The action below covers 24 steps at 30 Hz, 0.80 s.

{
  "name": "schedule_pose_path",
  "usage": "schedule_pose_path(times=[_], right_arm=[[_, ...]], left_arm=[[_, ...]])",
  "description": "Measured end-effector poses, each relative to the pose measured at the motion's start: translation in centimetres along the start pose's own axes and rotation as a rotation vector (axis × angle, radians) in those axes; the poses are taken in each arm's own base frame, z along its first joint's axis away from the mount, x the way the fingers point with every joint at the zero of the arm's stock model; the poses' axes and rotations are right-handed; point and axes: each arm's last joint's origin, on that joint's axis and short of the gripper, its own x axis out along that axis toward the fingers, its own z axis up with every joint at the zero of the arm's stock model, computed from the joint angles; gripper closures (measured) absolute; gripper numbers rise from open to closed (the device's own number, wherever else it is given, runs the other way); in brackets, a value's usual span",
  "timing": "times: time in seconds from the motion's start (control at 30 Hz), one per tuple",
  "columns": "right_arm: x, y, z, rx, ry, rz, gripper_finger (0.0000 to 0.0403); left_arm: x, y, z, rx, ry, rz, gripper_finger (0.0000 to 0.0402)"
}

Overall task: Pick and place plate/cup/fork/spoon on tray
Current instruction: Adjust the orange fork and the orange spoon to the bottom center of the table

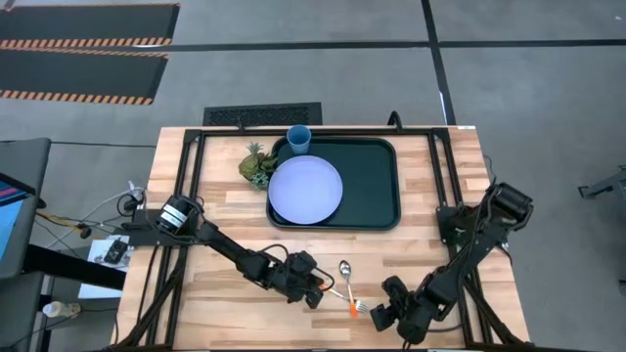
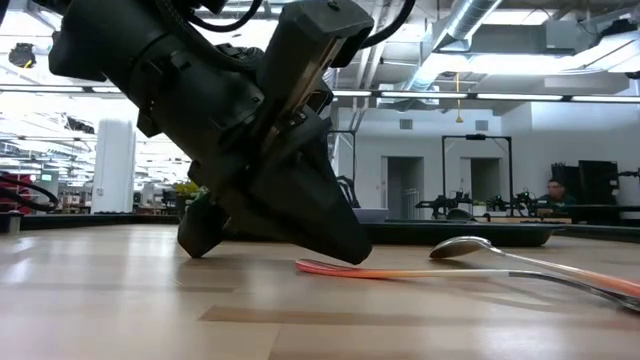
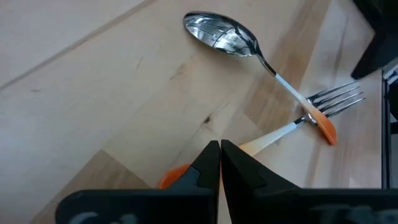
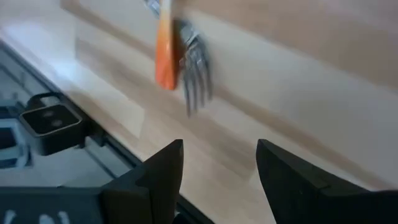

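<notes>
The left gripper (image 3: 220, 163) sits low on the table (image 1: 421, 244), its 2 fingers pressed together on the fork's (image 3: 292, 124) orange handle, on the near side of the tray (image 1: 372, 181). The spoon (image 3: 249, 50) crosses the fork there. The right gripper (image 4: 217, 165), fingers spread, hovers beside the tines. The plate (image 1: 305, 190) and cup (image 1: 298, 140) rest on the tray.

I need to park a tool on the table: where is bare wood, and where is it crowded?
Bare: the table between tray and right arm. Crowded: front edge, where spoon and fork cross between left gripper and right gripper.
</notes>
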Motion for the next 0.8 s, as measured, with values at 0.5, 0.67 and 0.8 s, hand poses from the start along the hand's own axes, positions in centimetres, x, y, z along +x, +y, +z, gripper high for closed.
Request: schedule_pose_path(times=[0.5,0.67,0.8], right_arm=[[1.9,0.5,1.1,-0.013,-0.057,0.039,0.0175],[2.0,0.7,1.5,-0.006,-0.064,0.038,0.0194],[2.1,0.8,1.7,-0.023,-0.064,0.038,0.0219]], left_arm=[[0.0,0.0,0.0,0.001,0.002,0.003,0.0401],[0.0,0.0,0.0,0.002,0.000,0.007,0.0401],[0.0,0.0,0.0,0.003,0.000,0.008,0.0401]])
